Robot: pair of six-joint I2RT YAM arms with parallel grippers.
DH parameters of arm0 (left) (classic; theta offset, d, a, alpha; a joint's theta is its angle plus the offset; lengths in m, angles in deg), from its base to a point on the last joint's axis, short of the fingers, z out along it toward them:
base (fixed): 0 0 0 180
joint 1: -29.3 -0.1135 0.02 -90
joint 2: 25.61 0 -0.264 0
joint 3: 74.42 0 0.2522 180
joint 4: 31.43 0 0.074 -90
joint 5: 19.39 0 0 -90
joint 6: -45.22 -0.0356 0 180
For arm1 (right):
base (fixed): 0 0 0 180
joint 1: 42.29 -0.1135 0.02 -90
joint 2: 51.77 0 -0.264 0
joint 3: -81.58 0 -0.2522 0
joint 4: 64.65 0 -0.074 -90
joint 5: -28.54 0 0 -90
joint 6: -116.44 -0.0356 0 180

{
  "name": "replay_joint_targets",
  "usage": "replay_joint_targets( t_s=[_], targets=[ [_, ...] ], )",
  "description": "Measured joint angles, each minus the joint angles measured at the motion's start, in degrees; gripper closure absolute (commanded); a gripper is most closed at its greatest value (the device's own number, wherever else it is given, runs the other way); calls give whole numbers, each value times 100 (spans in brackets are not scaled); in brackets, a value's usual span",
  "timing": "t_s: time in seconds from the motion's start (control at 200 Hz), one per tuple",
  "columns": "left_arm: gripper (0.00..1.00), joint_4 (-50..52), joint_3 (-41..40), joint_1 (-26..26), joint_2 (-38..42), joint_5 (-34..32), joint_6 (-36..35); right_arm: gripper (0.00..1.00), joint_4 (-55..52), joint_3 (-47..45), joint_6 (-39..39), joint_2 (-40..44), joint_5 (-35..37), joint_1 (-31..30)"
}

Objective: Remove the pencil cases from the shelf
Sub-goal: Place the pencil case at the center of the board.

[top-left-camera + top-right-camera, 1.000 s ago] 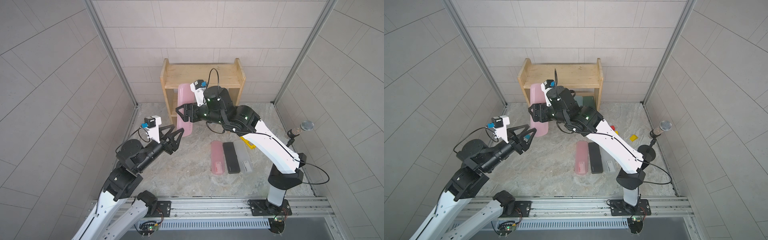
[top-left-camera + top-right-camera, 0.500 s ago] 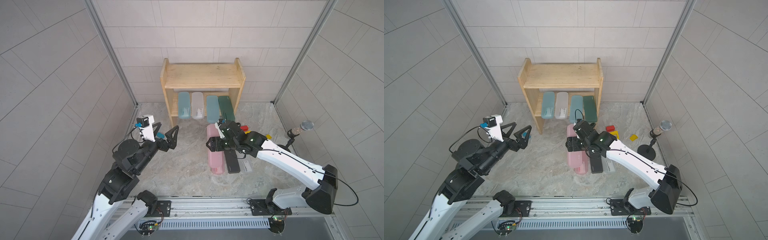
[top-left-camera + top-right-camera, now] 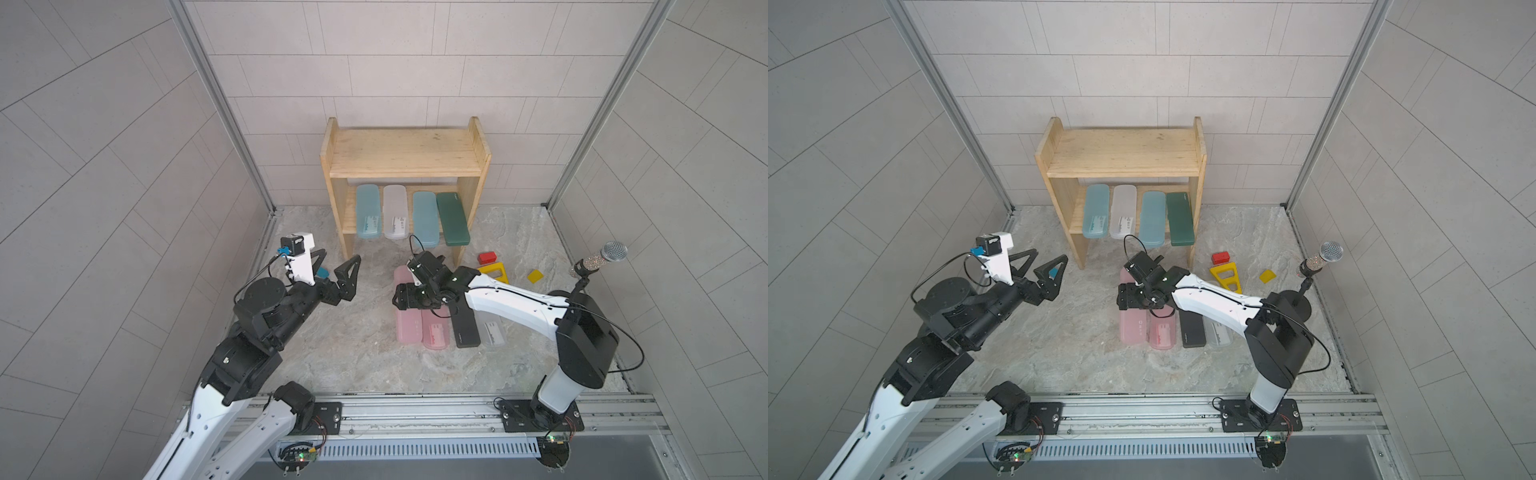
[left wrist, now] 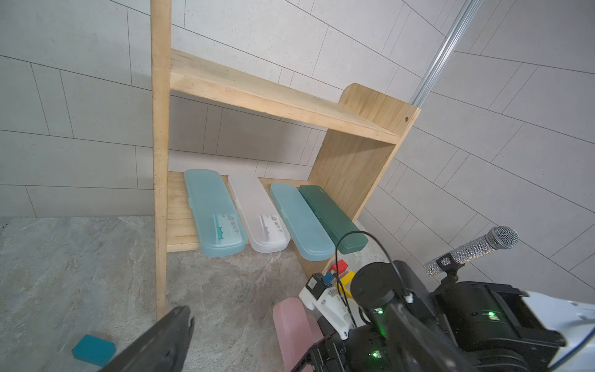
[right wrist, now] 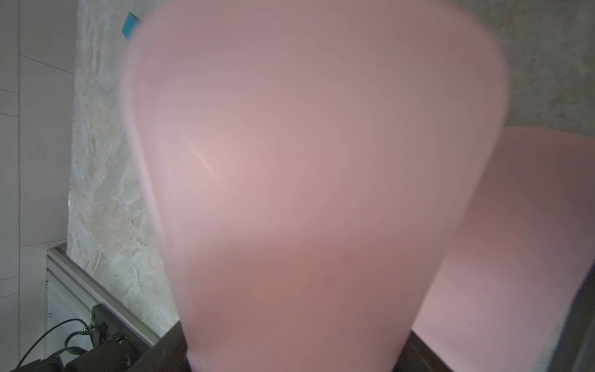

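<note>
Pencil case (image 3: 405, 328) of pink frosted plastic, long, flat and round-cornered, sits clamped across its width in the right gripper (image 3: 405, 297). It lies low at the left end of a row on the marble table (image 3: 353, 357), just beside a second pink case (image 3: 435, 334). Next in the row come a black case (image 3: 465, 328) and a frosted white case (image 3: 492, 332). Whether the held one touches the table I cannot tell.

On the lower board of the two-tier pine shelf (image 3: 405, 153), four more lie side by side: a light teal case (image 3: 368, 216), a second frosted white case (image 3: 394, 216), a second teal case (image 3: 426, 220) and a dark green case (image 3: 453, 218).

The left gripper (image 3: 338, 257) hovers empty near the shelf's left leg, with its jaws spread wide.
</note>
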Motion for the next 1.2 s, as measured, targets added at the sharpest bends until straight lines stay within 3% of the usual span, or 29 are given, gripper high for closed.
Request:
replay_joint_targets(
  t_s=[0.2,0.44,1.201],
  targets=[
    [0,111,-42,0,0,-2,35,23,118,-15,-127,-496,-66,0],
    [0,199,-52,0,46,-7,33,17,107,-76,-120,-503,125,0],
    [0,337,-116,0,59,-4,15,12,-52,-516,240,-662,343,334]
  ],
)
